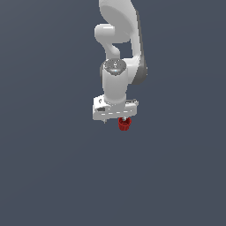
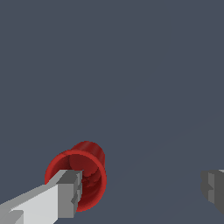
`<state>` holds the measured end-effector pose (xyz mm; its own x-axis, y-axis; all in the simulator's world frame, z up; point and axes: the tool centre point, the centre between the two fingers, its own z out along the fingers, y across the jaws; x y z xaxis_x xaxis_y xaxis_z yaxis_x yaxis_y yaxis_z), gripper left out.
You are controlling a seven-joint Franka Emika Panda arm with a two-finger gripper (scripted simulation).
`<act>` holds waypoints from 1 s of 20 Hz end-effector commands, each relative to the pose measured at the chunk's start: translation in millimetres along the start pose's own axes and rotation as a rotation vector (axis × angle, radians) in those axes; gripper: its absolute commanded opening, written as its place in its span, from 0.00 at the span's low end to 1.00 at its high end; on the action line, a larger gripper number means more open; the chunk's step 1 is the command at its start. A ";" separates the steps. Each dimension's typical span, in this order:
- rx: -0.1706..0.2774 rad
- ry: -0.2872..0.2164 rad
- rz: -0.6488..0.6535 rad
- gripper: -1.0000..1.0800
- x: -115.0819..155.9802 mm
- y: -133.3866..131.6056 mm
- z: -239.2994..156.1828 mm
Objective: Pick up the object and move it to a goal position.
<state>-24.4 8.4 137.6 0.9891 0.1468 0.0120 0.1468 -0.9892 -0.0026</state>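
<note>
A: How does the gripper (image 2: 142,188) stand?

B: Its jaws are spread wide. In the wrist view one finger (image 2: 65,194) shows at one side and the other finger (image 2: 213,187) at the far side, with a broad stretch of bare grey floor (image 2: 131,65) between them.

A: Does it hold anything?

B: No. Nothing sits between the two fingers.

A: Where is the cup (image 2: 81,173)?

B: Right at the first finger. The wrist view looks into its open mouth, and the finger's grey tip overlaps the rim and part of the inside. Whether the tip is inside the cup, touching it, or only in front of it, I cannot tell. The cup is well apart from the other finger.

A: And from outside?

B: In the exterior view the gripper (image 1: 115,120) points down from the white hand, and the cup (image 1: 124,124) shows just under the hand's end toward the exterior view's right. Its red body is small, much narrower than the hand.

A: Is the cup on the floor?

B: I cannot tell; the floor (image 1: 44,167) is a plain dark grey all around.

A: The arm (image 1: 120,53)?

B: It rises from the hand toward the top of the exterior view, white with a grey strip along one side.
</note>
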 end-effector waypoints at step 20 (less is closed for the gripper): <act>0.000 -0.013 -0.419 0.96 -35.3 -63.4 39.6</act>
<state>-68.2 66.2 97.6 0.8435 0.5372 -0.0005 0.5372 -0.8435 -0.0004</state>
